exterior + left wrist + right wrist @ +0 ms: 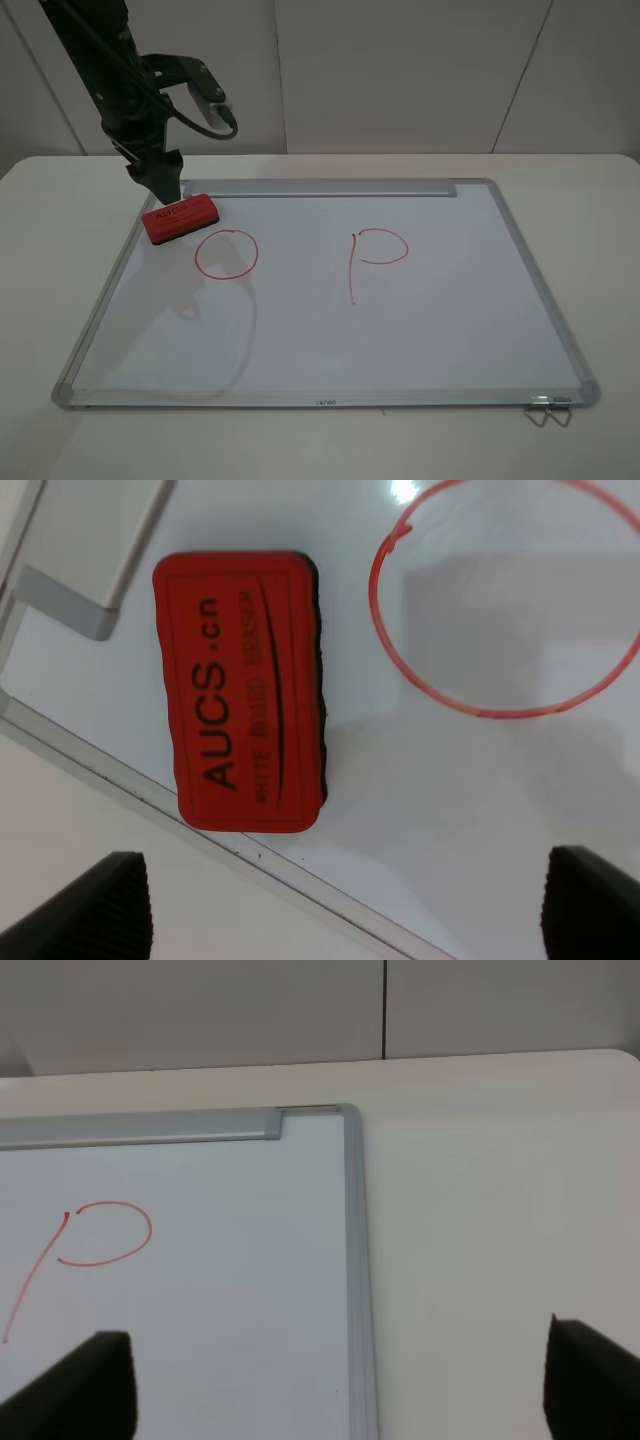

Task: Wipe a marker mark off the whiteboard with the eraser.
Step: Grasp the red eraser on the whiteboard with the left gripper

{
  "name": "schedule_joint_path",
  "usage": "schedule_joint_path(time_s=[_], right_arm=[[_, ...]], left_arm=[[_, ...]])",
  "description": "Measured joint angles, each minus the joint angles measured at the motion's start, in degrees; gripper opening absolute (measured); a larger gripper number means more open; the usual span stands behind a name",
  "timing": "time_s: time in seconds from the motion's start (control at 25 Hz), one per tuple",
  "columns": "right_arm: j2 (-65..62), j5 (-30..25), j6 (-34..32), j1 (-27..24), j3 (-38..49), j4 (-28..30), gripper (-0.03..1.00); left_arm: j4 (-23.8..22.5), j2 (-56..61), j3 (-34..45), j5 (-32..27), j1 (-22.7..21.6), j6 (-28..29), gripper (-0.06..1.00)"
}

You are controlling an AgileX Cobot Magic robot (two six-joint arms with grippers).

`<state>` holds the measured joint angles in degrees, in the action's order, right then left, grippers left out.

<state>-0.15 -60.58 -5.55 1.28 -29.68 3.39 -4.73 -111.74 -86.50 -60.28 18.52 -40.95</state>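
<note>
Holding black left gripper open above red block eraser printed "AUCS .cn", sitting in corner of silver-framed whiteboard beside thin red circle mark; spreading right gripper open well away from red letter "P".

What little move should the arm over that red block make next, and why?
Probably lower the left gripper onto the eraser and close on it. Its jaws stand wide open just above the eraser, which lies unheld, flat on the whiteboard. The marker mark beside it is whole, so nothing can be wiped until the eraser is gripped.
</note>
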Motion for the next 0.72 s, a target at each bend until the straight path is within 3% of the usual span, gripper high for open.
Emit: schedule_joint_path(time_s=[0.28, 0.48, 0.72], right_arm=[[0.0, 0.0, 0.0, 0.0, 0.0, 0.0, 0.72], [0.0, 0.0, 0.0, 0.0, 0.0, 0.0, 0.72], [0.0, 0.0, 0.0, 0.0, 0.0, 0.0, 0.72]], left_arm=[[-0.5, -7.4, -0.1, 3.4, -2.0, -8.7, 0.77], [3.4, -9.5, -0.1, 8.8, -4.3, -9.8, 0.77], [4.1, -12.0, -2.3, 11.2, -5.2, -9.9, 0.77]])
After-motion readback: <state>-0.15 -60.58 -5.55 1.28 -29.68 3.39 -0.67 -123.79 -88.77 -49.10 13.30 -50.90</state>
